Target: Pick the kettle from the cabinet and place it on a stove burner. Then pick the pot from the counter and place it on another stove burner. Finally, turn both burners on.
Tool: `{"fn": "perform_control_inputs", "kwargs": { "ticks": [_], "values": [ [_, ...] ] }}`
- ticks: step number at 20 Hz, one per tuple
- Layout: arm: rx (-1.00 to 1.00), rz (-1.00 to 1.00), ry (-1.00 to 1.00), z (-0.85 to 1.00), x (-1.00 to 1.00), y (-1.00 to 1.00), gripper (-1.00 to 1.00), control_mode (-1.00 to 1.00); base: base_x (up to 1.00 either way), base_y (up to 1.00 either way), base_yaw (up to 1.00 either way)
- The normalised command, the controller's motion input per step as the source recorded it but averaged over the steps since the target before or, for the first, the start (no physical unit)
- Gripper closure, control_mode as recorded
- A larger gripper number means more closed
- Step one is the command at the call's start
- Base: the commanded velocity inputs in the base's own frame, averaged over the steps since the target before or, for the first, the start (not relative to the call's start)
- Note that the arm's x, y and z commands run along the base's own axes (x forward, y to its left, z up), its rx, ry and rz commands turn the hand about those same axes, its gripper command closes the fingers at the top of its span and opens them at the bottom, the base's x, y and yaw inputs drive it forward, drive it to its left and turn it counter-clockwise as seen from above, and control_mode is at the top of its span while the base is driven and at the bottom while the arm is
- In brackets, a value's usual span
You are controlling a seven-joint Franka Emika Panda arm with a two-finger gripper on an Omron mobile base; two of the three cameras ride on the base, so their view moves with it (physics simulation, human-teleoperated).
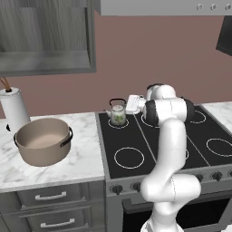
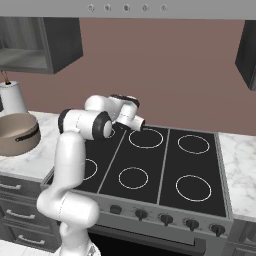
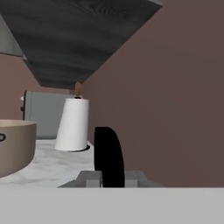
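The small floral kettle [image 1: 118, 115] stands on the back-left burner of the black cooktop [image 1: 149, 149]. My gripper [image 1: 127, 105] reaches in from the right at the height of the kettle's thin black handle. In the hand view the handle [image 3: 108, 155] rises as a dark arc between my fingertips, and the gripper [image 3: 111, 177] is shut on it. The tan pot [image 1: 44, 140] sits on the marble counter [image 1: 86, 156] left of the stove, also seen as the pot [image 2: 17, 132] and the pot [image 3: 13, 146]. The dark cabinet [image 1: 45, 63] hangs above the pot. The front-left burner ring [image 1: 129, 157] is bare.
A white paper-towel roll [image 1: 14, 109] stands behind the pot by the wall. Dark knobs [image 2: 165, 219] run along the stove's front, and grey drawers [image 1: 50, 197] sit under the counter. The other burner rings [image 2: 193, 186] are bare. A range hood [image 2: 125, 7] hangs overhead.
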Motion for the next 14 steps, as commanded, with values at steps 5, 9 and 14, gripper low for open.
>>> {"fn": "perform_control_inputs", "kwargs": {
  "ticks": [5, 9, 14],
  "values": [
    [0.0, 0.0, 0.0, -0.08, 0.08, 0.0, -1.0, -1.0, 0.0, 0.0, 0.0],
    [0.0, 0.0, 0.0, -0.04, 0.04, 0.0, -1.0, -1.0, 0.0, 0.0, 0.0],
    [0.0, 0.0, -0.01, 0.0, 0.0, 0.0, -1.0, -1.0, 0.0, 0.0, 0.0]
  ]
}}
